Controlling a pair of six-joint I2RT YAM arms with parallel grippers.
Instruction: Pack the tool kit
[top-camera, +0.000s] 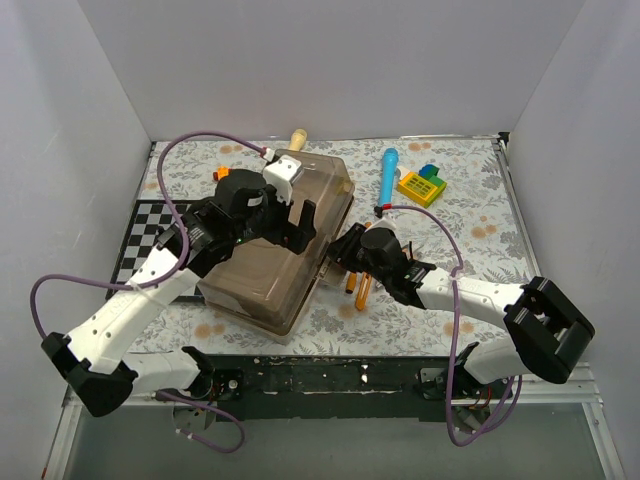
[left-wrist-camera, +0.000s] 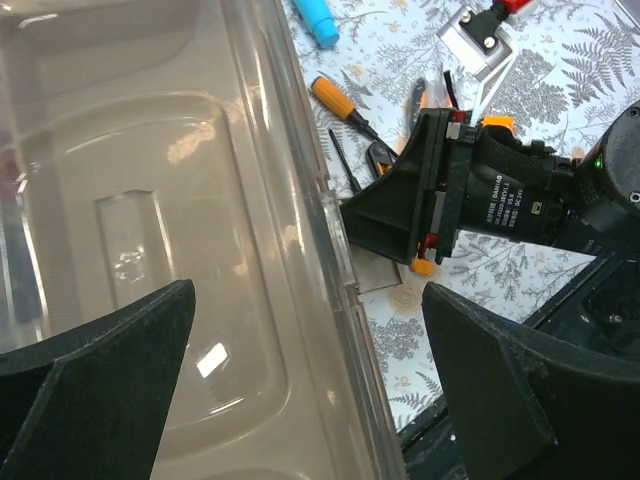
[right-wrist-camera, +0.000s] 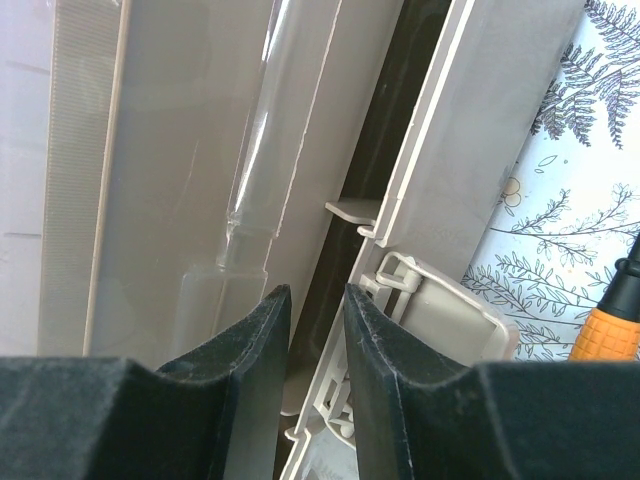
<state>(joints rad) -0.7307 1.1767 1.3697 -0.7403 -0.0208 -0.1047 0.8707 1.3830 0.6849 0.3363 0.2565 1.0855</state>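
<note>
The grey-brown translucent toolbox (top-camera: 275, 250) of the tool kit lies on the flowered cloth with its lid slightly ajar, a dark slit along its front edge (right-wrist-camera: 350, 200). My left gripper (top-camera: 300, 225) hovers over the lid (left-wrist-camera: 130, 200), open wide (left-wrist-camera: 308, 290) with nothing between its fingers. My right gripper (top-camera: 343, 250) is at the box's right-hand edge. Its jaws (right-wrist-camera: 317, 295) are drawn close on the front rim beside the tan latch (right-wrist-camera: 450, 310). Orange-handled screwdrivers (top-camera: 361, 290) lie on the cloth just right of the box, one of them showing as a screwdriver (left-wrist-camera: 333, 97) past the lid's edge.
A blue cylindrical tool (top-camera: 388, 172) and a yellow toy block (top-camera: 422, 185) lie at the back right. A wooden handle (top-camera: 297, 137) pokes out behind the box. A checkered mat (top-camera: 145, 235) lies under the left arm. White walls close in three sides.
</note>
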